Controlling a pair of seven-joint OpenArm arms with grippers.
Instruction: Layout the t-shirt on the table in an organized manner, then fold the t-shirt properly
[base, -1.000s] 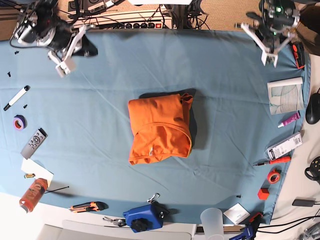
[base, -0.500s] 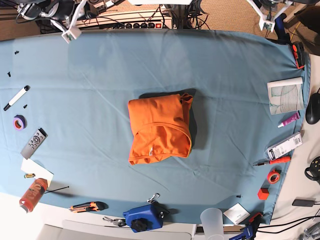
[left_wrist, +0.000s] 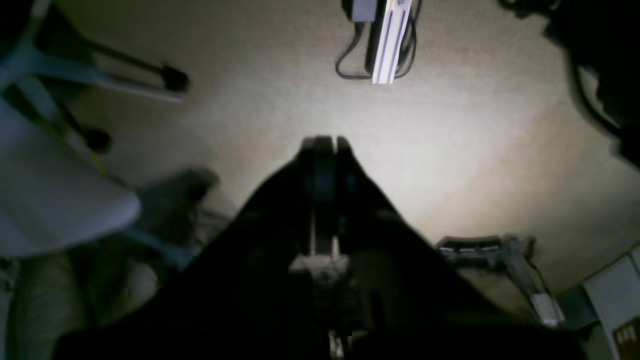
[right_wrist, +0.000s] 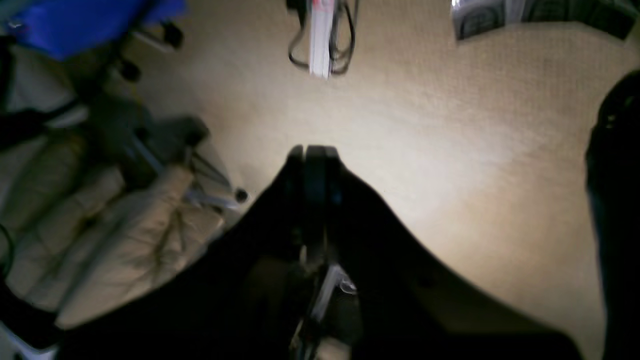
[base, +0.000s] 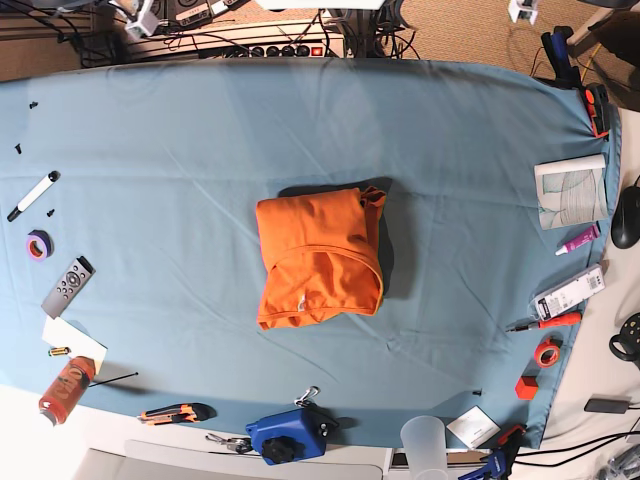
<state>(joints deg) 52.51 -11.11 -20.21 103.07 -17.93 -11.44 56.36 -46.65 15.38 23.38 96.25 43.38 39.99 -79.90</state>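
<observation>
The orange t-shirt (base: 318, 258) lies folded into a compact, roughly square bundle in the middle of the table (base: 180, 150), with nothing touching it. Both arms are drawn back beyond the table's far edge. Only the white tip of my left gripper (base: 521, 11) shows at the top right of the base view, and the tip of my right gripper (base: 142, 18) at the top left. In the left wrist view my left gripper (left_wrist: 325, 145) is shut and empty over beige carpet. My right gripper (right_wrist: 311, 150) is likewise shut and empty over the carpet.
Small items line the table's edges: a marker (base: 33, 195), purple tape (base: 39, 244), a remote (base: 68, 286) and an orange can (base: 66, 388) at left; a blue device (base: 288, 435) and plastic cup (base: 425, 440) in front; a booklet (base: 571, 190) and red tape (base: 547, 352) at right.
Both arms have pulled back past the table's far edge, so only their tips remain in the base view. The folded t-shirt has not moved.
</observation>
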